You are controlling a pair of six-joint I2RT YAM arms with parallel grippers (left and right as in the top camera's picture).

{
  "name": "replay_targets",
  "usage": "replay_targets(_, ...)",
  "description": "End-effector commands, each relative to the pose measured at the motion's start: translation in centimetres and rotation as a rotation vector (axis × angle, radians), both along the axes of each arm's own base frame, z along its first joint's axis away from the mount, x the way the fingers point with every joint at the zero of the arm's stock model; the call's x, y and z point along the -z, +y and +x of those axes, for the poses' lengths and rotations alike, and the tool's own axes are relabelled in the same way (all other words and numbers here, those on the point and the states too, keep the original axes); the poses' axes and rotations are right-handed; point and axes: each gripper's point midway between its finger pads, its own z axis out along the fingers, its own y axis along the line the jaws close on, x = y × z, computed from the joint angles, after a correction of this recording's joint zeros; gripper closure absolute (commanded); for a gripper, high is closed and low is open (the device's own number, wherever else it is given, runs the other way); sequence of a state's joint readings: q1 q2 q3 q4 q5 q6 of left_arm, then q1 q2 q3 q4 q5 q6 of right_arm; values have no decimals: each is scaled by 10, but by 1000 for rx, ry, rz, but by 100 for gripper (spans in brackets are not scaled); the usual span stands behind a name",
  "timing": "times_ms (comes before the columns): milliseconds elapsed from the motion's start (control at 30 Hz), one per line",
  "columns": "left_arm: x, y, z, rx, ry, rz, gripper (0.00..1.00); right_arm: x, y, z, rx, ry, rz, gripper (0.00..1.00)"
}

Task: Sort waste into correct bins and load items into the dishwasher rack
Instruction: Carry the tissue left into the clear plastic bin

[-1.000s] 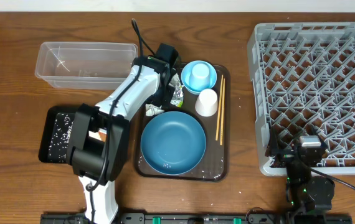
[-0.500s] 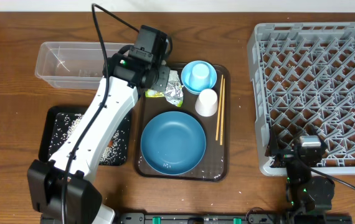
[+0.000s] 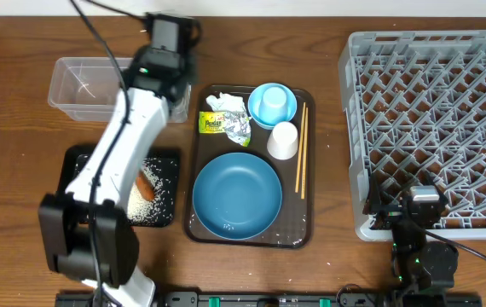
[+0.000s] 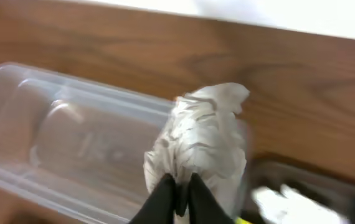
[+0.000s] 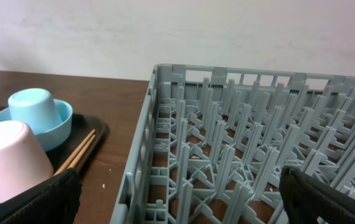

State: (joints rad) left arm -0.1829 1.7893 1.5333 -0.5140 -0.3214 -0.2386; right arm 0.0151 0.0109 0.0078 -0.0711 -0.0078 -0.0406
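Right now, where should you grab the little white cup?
Probably its round sides, coming straight down from above. The white cup sits upside down on the brown tray, so no rim is open to pinch. Squeeze across its middle, watching the chopsticks lying close beside it.

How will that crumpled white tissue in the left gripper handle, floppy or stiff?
The tissue looks soft and very light, bunched in loose folds, so it probably squashes rather than resists. The left gripper pinches only one edge, so it may sag or tear free. Released over the tub, it might drift.
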Motion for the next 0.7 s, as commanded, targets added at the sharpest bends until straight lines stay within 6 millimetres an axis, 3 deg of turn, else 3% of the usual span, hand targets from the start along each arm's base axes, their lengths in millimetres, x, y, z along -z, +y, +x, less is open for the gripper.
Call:
replay_targets(0, 15, 38, 5, -151, 3, -33, 69, 1, -1, 0, 4, 2, 3, 1)
replay_targets(100, 23, 55, 5, -188, 18, -32, 40, 1, -1, 0, 4, 2, 3, 1)
replay_targets(133, 23, 58, 5, -194, 20, -31, 35, 1, -1, 0, 4, 2, 3, 1)
replay_targets(233, 18, 52, -1, -172, 29, -54, 34, 1, -1, 0, 4, 2, 3, 1)
replay_targets(300, 10, 32, -6, -103, 35, -125, 33, 1, -1, 0, 4, 2, 3, 1)
replay_targets(500, -18, -68, -45, 239, 121, -470, 32, 1, -1, 0, 4, 2, 3, 1)
replay_targets(600, -14, -99, -64, 325, 196, -541, 27, 1, -1, 0, 4, 2, 3, 1)
replay_targets(667, 0, -112, -77, 337, 266, -537, 20, 1, -1, 0, 4, 2, 3, 1)
